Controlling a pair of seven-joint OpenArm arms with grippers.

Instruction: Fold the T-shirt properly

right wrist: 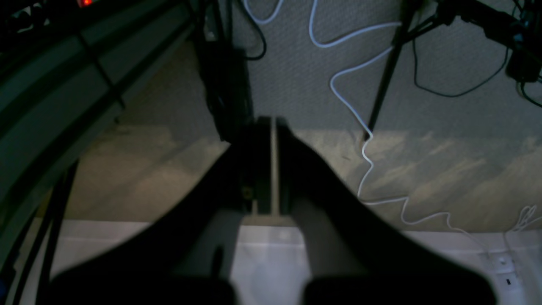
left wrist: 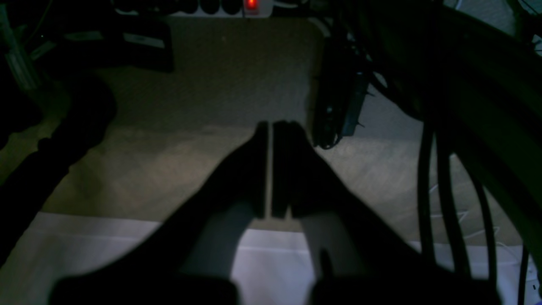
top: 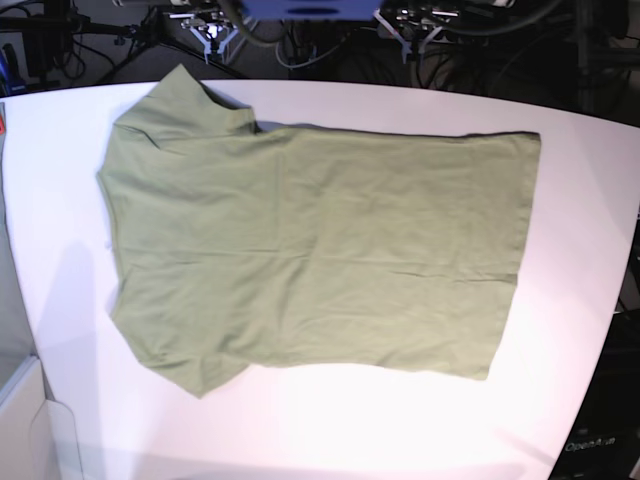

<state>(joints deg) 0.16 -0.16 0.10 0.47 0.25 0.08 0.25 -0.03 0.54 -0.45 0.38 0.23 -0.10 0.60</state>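
The T-shirt (top: 310, 250) lies spread flat on the white table (top: 580, 200) in the base view. It is olive green, with its sleeves and collar toward the left and its hem toward the right. Both arms sit back beyond the table's far edge, away from the cloth. My left gripper (left wrist: 269, 125) is shut with nothing between its dark fingers, and it hangs over carpeted floor. My right gripper (right wrist: 273, 120) is likewise shut and empty. In the base view they show small at the top: left gripper (top: 415, 25), right gripper (top: 213, 30). Neither wrist view shows the T-shirt.
A strip of the table edge (left wrist: 84, 237) shows at the bottom of both wrist views. On the floor behind are a power strip with a red light (left wrist: 252, 4), black cables (left wrist: 444, 190), a white cable (right wrist: 364, 140) and a stand's leg (right wrist: 385, 72). A pale box (top: 20, 420) stands at the base view's lower left.
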